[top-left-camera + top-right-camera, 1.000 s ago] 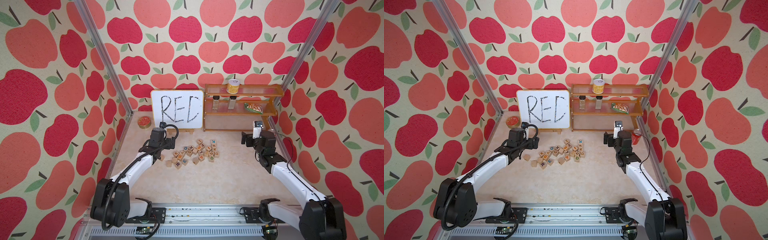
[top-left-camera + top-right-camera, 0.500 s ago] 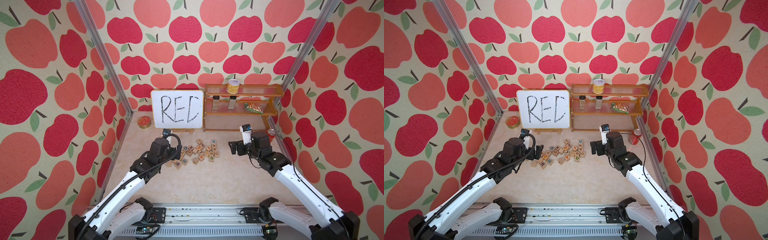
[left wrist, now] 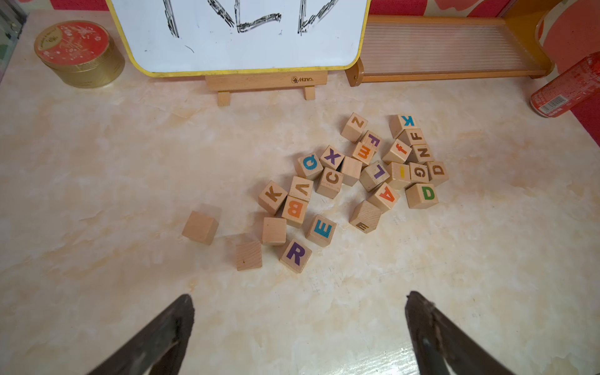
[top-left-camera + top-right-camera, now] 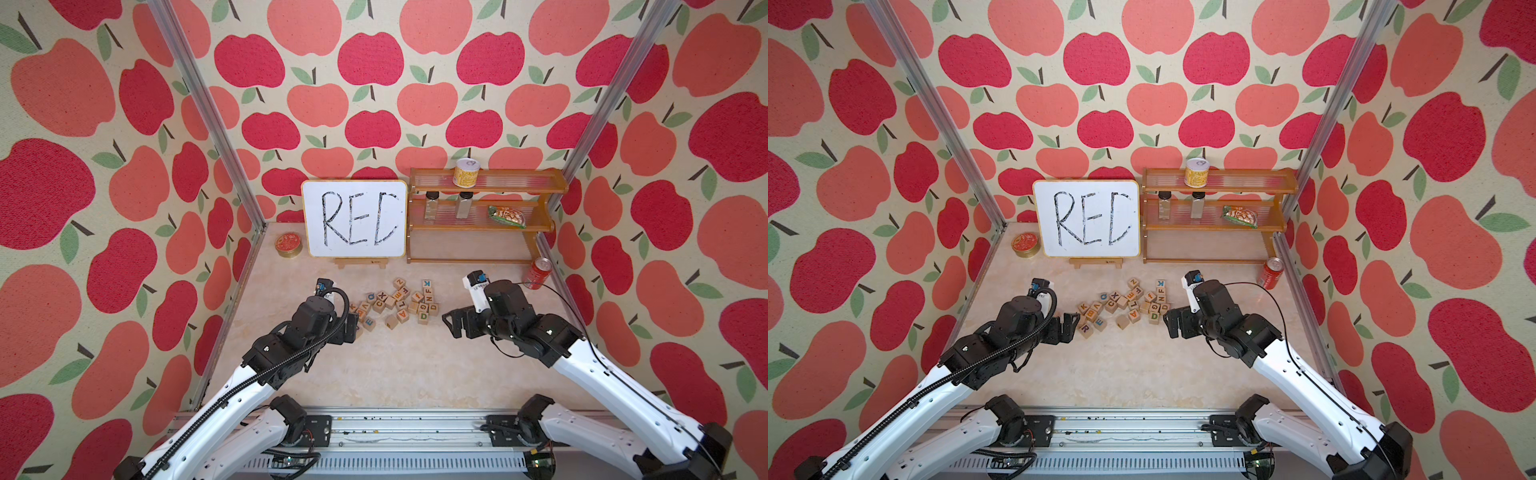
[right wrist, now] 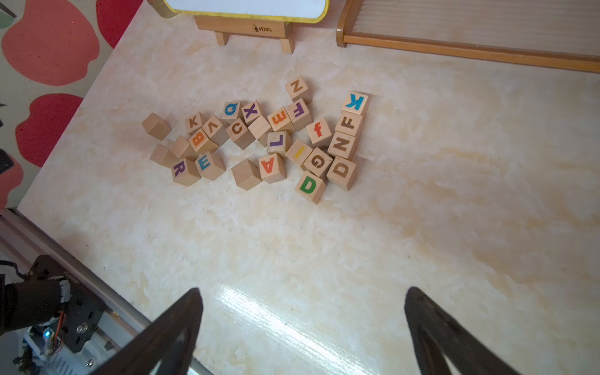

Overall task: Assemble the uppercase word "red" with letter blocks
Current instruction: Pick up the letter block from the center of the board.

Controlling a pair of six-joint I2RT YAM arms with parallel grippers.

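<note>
Letter blocks (image 3: 329,181) are seen strewn in a loose pile on the desk (image 3: 97,162), before the whiteboard (image 3: 243,42). The purple R block (image 3: 295,255) is found at the pile's near edge, just beside the blue E block (image 3: 321,230); the green D block (image 3: 422,195) is spotted across the pile, beside the orange-brown D block (image 3: 437,170). The left gripper (image 3: 299,295) is held wide and empty near the R, the right gripper (image 5: 303,289) likewise near the green D.
</note>
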